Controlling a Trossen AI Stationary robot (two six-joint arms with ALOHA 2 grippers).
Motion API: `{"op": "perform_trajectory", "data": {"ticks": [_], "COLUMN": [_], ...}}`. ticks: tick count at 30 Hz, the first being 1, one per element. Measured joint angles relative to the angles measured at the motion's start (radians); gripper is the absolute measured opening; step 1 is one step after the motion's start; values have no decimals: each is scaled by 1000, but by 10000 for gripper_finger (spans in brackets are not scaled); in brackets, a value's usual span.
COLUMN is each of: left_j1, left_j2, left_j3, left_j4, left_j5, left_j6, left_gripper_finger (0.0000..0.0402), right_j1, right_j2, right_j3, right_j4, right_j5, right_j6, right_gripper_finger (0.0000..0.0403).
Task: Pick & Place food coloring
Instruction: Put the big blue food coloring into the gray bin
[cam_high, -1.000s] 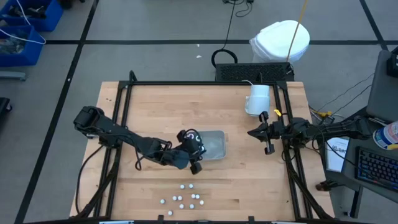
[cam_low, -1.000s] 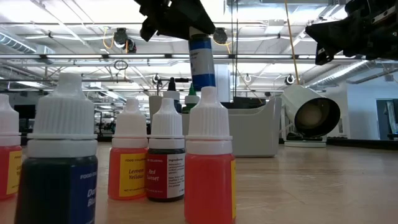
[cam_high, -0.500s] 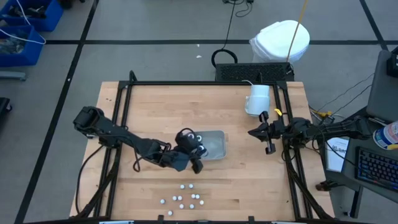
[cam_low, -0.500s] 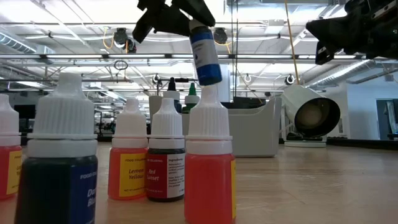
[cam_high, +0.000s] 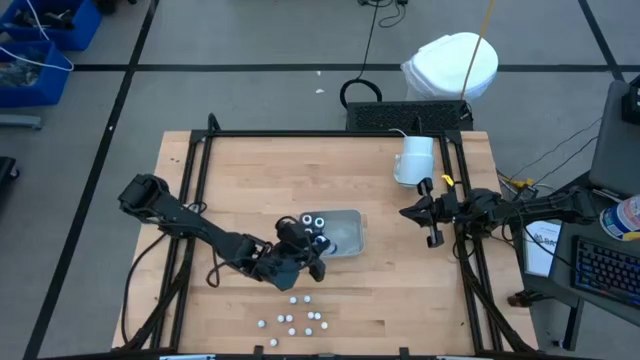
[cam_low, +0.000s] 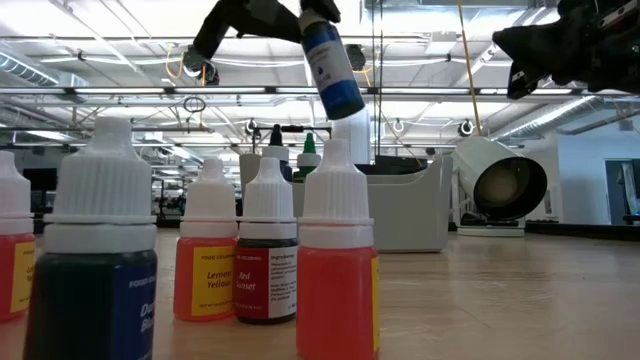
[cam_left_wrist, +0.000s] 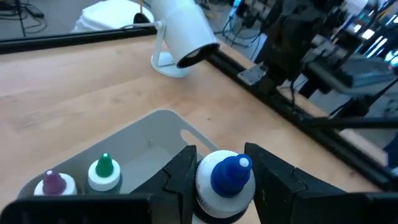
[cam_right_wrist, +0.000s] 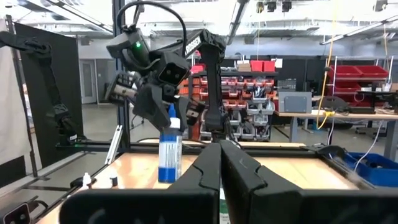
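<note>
bottles of food coloring (cam_high: 298, 318) stand clustered near the table's front edge, and just behind them the left gripper (cam_high: 300, 262) hangs beside the clear tray (cam_high: 345, 235), its jaws narrowed on a blue bottle (cam_low: 332, 68) carried clear of the wood. to place it well, i judge the arm should bring the bottle upright over a free spot in the tray, away from the two bottles already standing there, and lower it before letting go. farther right, beyond the tray, the white lamp stands on its round base, and the right gripper (cam_high: 431, 222) waits by the table's right edge with its fingers shut and empty. the low view shows the blue bottle tilted in the air, which the high view partly hides under the arm; the left wrist view shows its blue tip between the jaws and the green-tipped bottle (cam_left_wrist: 104, 172) and purple-tipped bottle (cam_left_wrist: 55, 185) in the tray.
</note>
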Motion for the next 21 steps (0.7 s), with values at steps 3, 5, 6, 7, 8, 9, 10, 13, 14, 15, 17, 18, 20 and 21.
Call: {"op": "perform_trajectory", "data": {"ticks": [3, 5, 6, 7, 8, 9, 10, 13, 14, 15, 17, 18, 20, 21], "left_j1": [19, 37, 46, 52, 56, 60, 63, 68, 68, 67, 59, 53, 40, 34], "left_j2": [52, 95, 121, 143, 162, 181, 198, 233, 244, 254, 265, 266, 266, 266], "left_j3": [78, 134, 166, 195, 220, 253, 285, 354, 371, 383, 396, 398, 400, 400], "left_j4": [-90, -190, -221, -250, -283, -317, -346, -494, -530, -565, -620, -622, -637, -650], "left_j5": [26, 45, 50, 51, 50, 48, 48, 49, 47, 47, 35, 21, 0, -8], "left_j6": [0, -14, -26, -27, -20, -16, -21, -84, -110, -136, -177, -192, -232, -248], "left_gripper_finger": [125, 125, 125, 125, 125, 125, 125, 125, 125, 125, 125, 125, 125, 125], "right_j1": [0, 0, 0, 0, 0, 0, 0, 0, 0, 0, 0, 0, 0, 0], "right_j2": [-1, -1, -1, 0, 0, 0, -1, 1, 1, 1, 1, 1, 4, 5], "right_j3": [0, 0, 0, 0, 0, 0, 0, 0, 0, 0, 0, 0, 0, 0], "right_j4": [13, 28, 28, 31, 34, 34, 33, 33, 33, 33, 33, 30, 28, 27], "right_j5": [0, 0, 0, 0, 0, 0, 0, 0, 0, 0, 0, 0, 0, 0], "right_j6": [-1, -2, -2, -1, -2, -1, -1, -1, -1, -2, -1, -2, 2, 6], "right_gripper_finger": [0, 0, 0, 0, 0, 0, 0, 0, 0, 0, 0, 0, 0, 0]}}
